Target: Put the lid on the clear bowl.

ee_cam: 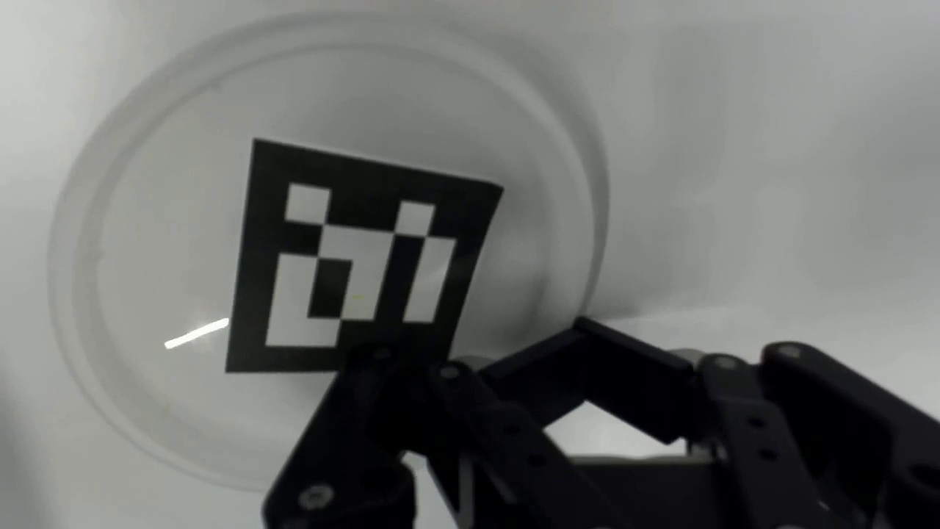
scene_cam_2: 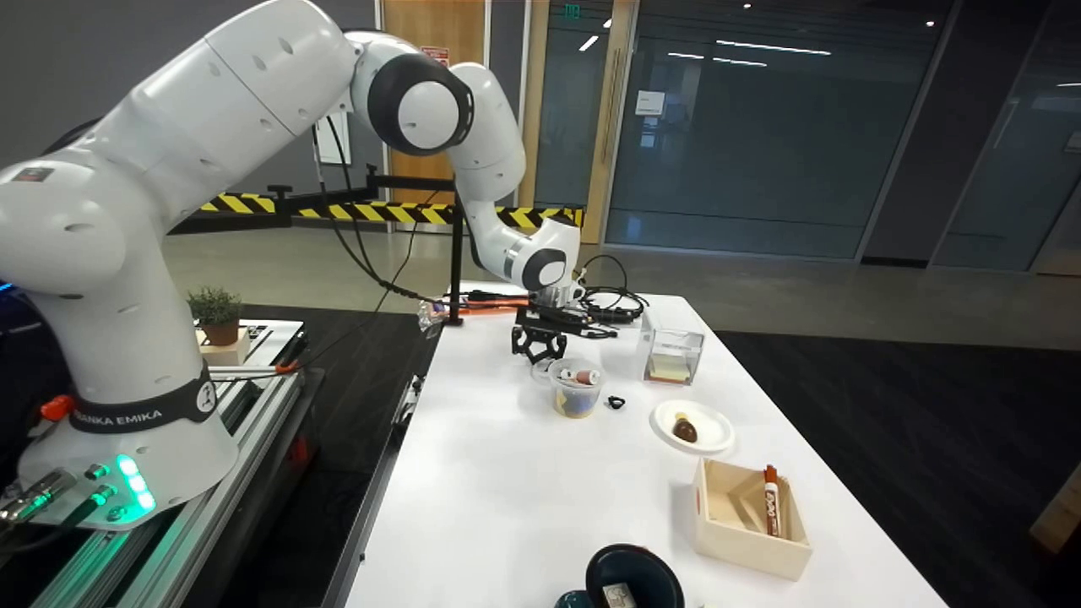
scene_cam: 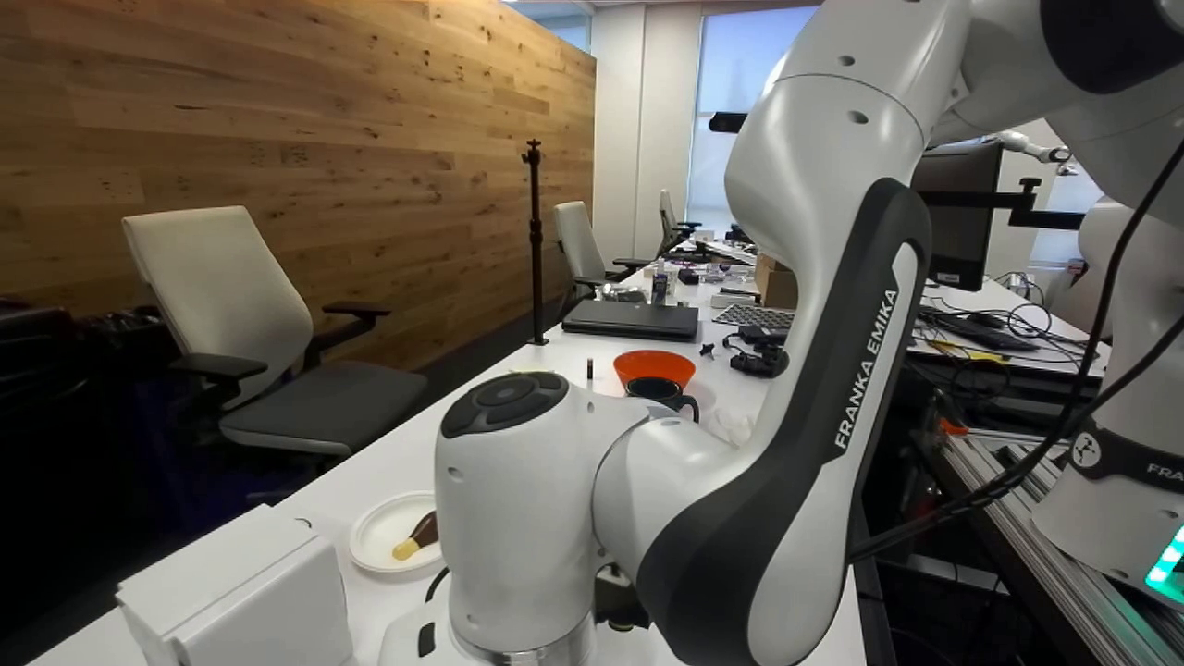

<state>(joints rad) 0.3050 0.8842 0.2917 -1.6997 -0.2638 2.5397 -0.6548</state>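
Note:
In the wrist view the see-through lid (ee_cam: 330, 250) fills most of the left side, with its black-and-white square mark facing up. My gripper (ee_cam: 580, 323) is shut there, its fingertips meeting at the lid's rim. An exterior view shows the gripper (scene_cam_2: 539, 356) low over the table, right above the lid (scene_cam_2: 543, 370). Close beside the lid stands the clear bowl (scene_cam_2: 575, 402), upright and uncovered, with reddish, blue and yellow bits inside. Whether lid and bowl touch I cannot tell. Lid and bowl are hidden behind the arm where it fills the foreground.
A clear box (scene_cam_2: 673, 344) with paper notes and a small black ring (scene_cam_2: 616, 403) are near the bowl. Further along lie a white plate (scene_cam_2: 716, 426) with brown food, a wooden box (scene_cam_2: 752, 551) holding a marker, and a dark mug (scene_cam_2: 574, 599). Cables (scene_cam_2: 621, 312) lie behind the gripper.

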